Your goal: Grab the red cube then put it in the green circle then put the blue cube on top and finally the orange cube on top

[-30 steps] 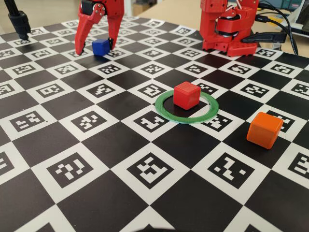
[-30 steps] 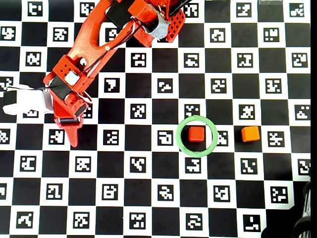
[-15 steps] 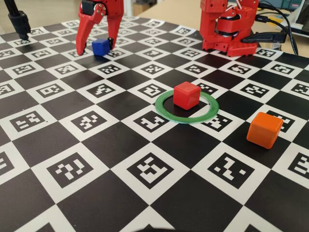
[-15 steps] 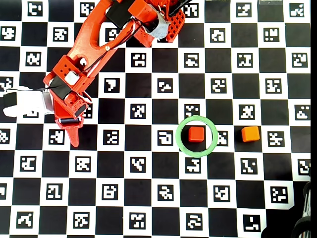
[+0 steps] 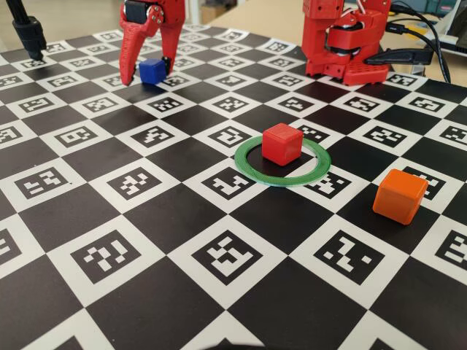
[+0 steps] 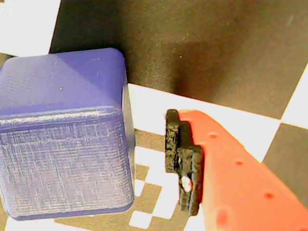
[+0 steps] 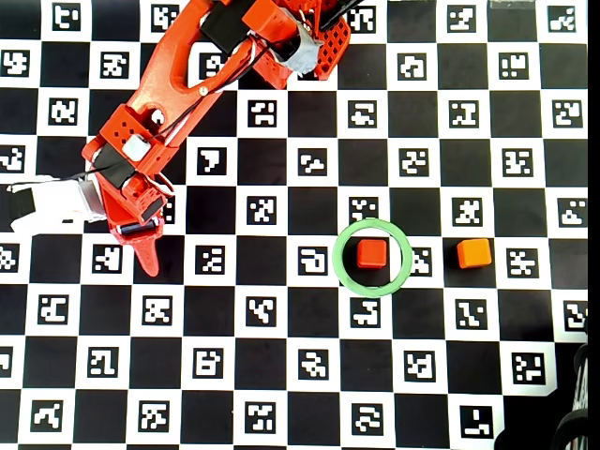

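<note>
On the checkered board [image 5: 146, 219]: one red cube [image 5: 282, 144], one orange cube [image 5: 398, 195], one blue cube [image 5: 152, 71] between spread fingers [image 5: 130, 58].

In the fixed view, the red cube [image 5: 282, 143] sits inside the ring [image 5: 248, 166]; the orange cube [image 5: 398, 195] lies right, the blue cube [image 5: 152, 71] far behind-left, seemingly between the gripper [image 5: 148, 74] fingers.

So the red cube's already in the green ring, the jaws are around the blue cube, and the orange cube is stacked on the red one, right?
Not quite. The orange cube is not stacked; in the fixed view it sits on the board to the right of the green ring, clear of it. The rest holds: the red cube stands inside the ring, and the gripper has its jaws open on either side of the blue cube.
</note>
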Tool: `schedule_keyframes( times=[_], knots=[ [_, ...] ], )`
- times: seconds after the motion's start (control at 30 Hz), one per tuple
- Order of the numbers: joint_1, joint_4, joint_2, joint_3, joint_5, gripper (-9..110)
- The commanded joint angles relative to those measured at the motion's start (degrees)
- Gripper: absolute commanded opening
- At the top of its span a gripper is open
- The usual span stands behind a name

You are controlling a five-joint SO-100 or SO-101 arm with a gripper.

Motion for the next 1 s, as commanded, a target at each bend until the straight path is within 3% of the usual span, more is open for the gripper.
schedule_keyframes(
  times=[0.0, 0.77, 0.87, 0.97],
  knots=[
    [-0.4, -1.3, 3.3, -0.6, -1.2, 49],
    [-0.3, -2.9, 3.5, 0.2, -3.4, 49],
    [-0.3, -3.2, 3.5, 0.4, -3.7, 40],
    [-0.3, -3.3, 3.5, 0.5, -3.6, 19]
  ],
)
